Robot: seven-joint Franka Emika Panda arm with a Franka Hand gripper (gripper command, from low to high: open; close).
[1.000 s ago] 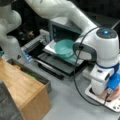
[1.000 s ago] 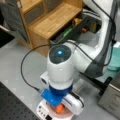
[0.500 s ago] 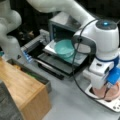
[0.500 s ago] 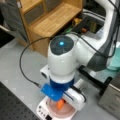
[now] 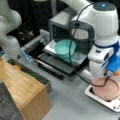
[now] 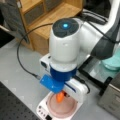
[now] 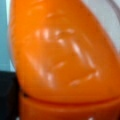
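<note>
An orange, carrot-like object [image 7: 62, 57] fills the wrist view and hangs under the hand as a small orange tip [image 6: 60, 97] in a front view. My gripper [image 6: 61, 93] is shut on it, the fingers mostly hidden by the white and blue wrist. Directly below is a pink bowl [image 6: 53, 107] on a white scale-like base [image 6: 42, 110]. In a front view the gripper [image 5: 113, 74] hangs over the bowl's [image 5: 107, 89] right part, with an orange bit [image 5: 116, 73] showing beside the blue wrist camera.
A grey toaster oven [image 5: 60, 22] stands with its door [image 5: 62, 63] folded down and a teal bowl [image 5: 63, 47] on its tray; the bowl [image 6: 112, 62] also shows in a front view's right. A wooden cabinet [image 5: 22, 87] [image 6: 50, 15] sits nearby. A black cable [image 6: 21, 62] loops across the table.
The arm has risen well up over the pink bowl with the orange object still in the gripper. Nothing else moved.
</note>
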